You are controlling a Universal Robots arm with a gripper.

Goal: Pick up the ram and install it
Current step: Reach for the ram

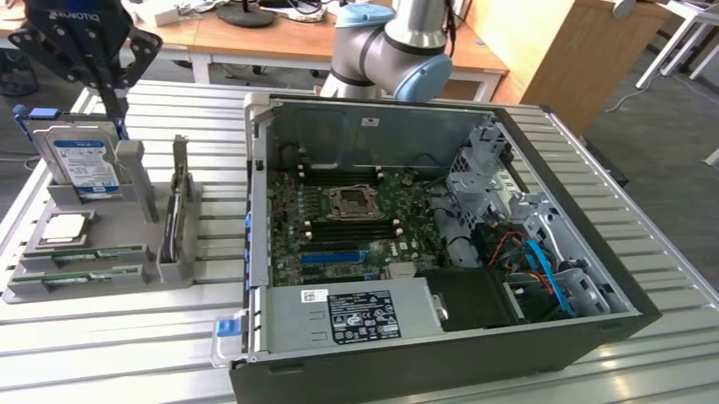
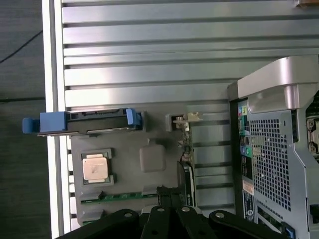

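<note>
Hovering above the parts tray, the gripper (image 1: 114,118) has its jaws closed and empty.
Gray tray (image 1: 135,288) holds two ram sticks (image 1: 96,254) lying in its front slots, one CPU (image 1: 64,229), one upright hard drive (image 1: 81,164) and one upright expansion card (image 1: 178,210). The arm points down, clear of the ram.

Open air above the ram (image 1: 96,252) — upright hard drive (image 1: 81,160) stands beyond; tall expansion card (image 1: 178,198) just beside.
</note>
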